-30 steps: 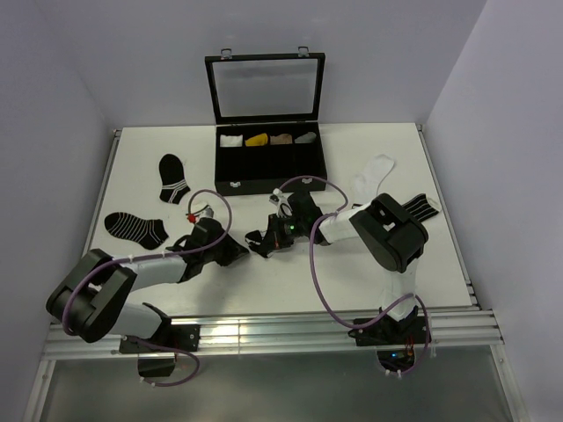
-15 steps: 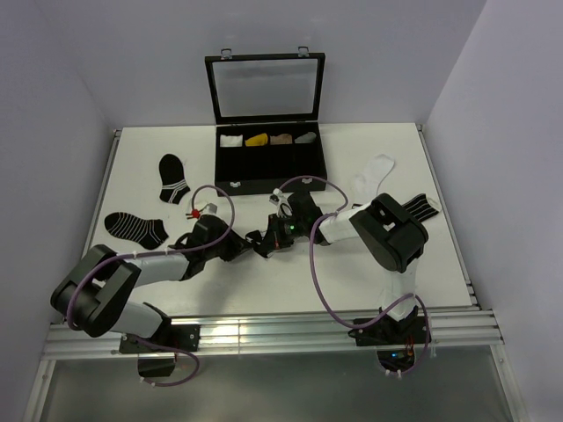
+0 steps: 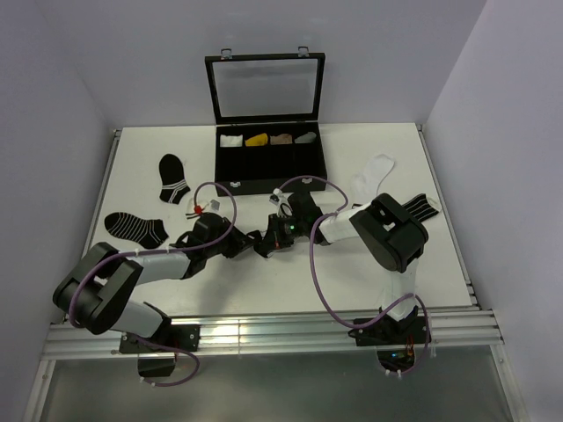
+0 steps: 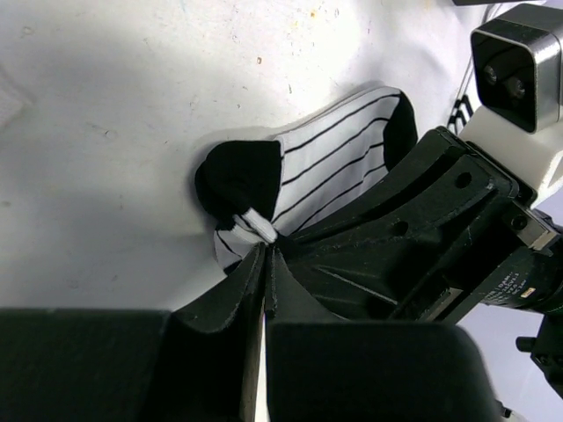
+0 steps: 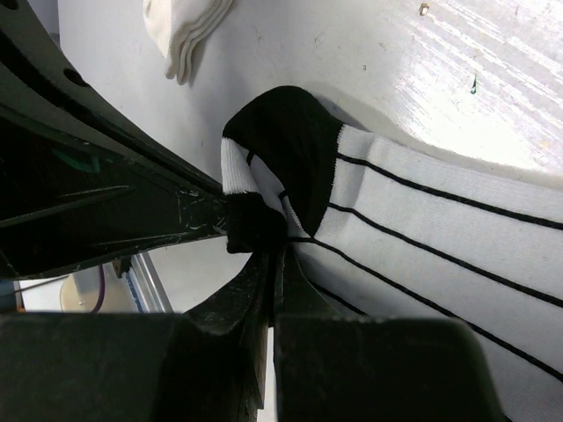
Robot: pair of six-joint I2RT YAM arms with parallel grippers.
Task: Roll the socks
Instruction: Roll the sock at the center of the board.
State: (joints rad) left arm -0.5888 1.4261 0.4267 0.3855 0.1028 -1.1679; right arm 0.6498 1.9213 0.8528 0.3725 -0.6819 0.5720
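Socks (image 4: 339,163): white with thin black lines and black ends, lying on the bench (image 3: 149,149) at its near middle, between the two arms.
Left hand (image 4: 266,251): fingers pressed together, pinching a white fold of the socks.
Right hand (image 5: 274,255): fingers clamped on the black end of the socks, just beside the left hand.
Case (image 3: 268,185): black, at the back of the bench, glass lid (image 3: 266,85) standing open. Back row, left to right: white bundle (image 3: 231,140), yellow bundle (image 3: 257,139), tan bundle (image 3: 281,139), grey bundle (image 3: 305,137), one to each compartment.
Loose on the bench: two black striped socks (image 3: 173,178) at left; cream sock (image 3: 373,176) at right.
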